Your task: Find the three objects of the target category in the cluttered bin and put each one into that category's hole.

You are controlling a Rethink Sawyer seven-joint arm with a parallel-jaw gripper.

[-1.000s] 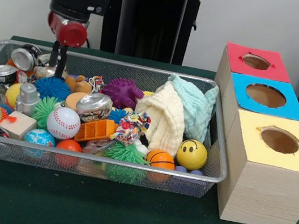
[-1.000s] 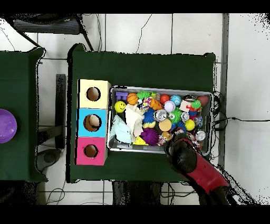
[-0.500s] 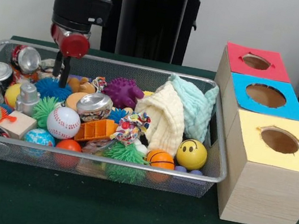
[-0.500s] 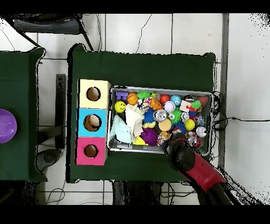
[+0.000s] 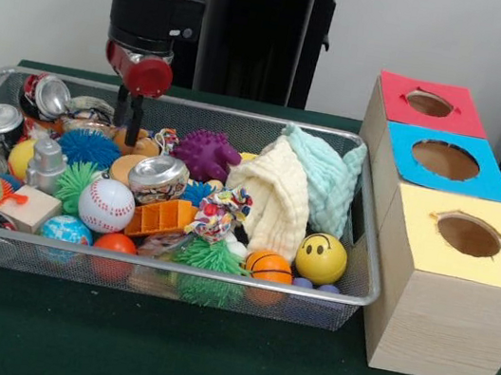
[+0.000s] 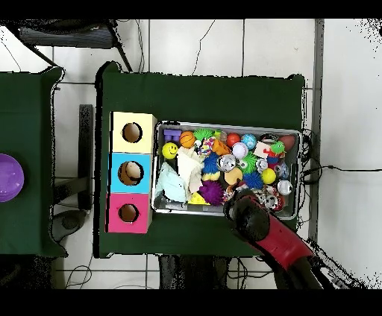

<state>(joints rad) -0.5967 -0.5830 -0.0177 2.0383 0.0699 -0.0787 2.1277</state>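
Tool [image 5: 128, 119] is hung over the bin's far left part, tips down among the clutter; it is open. Worktop [image 5: 202, 362] is covered in dark green cloth; a tiled floor [image 6: 224, 45] is seen around it. Wire bin [image 5: 168, 275] is packed: baseball [image 5: 106, 206], smiley ball [image 5: 321, 258], mini basketball [image 5: 269, 267], cans, spiky balls, cloths [image 5: 293, 190]. Just beside the bin, three boxes are lined up, each with a round hole: red [image 5: 430, 103], blue [image 5: 445, 159], yellow [image 5: 469, 235].
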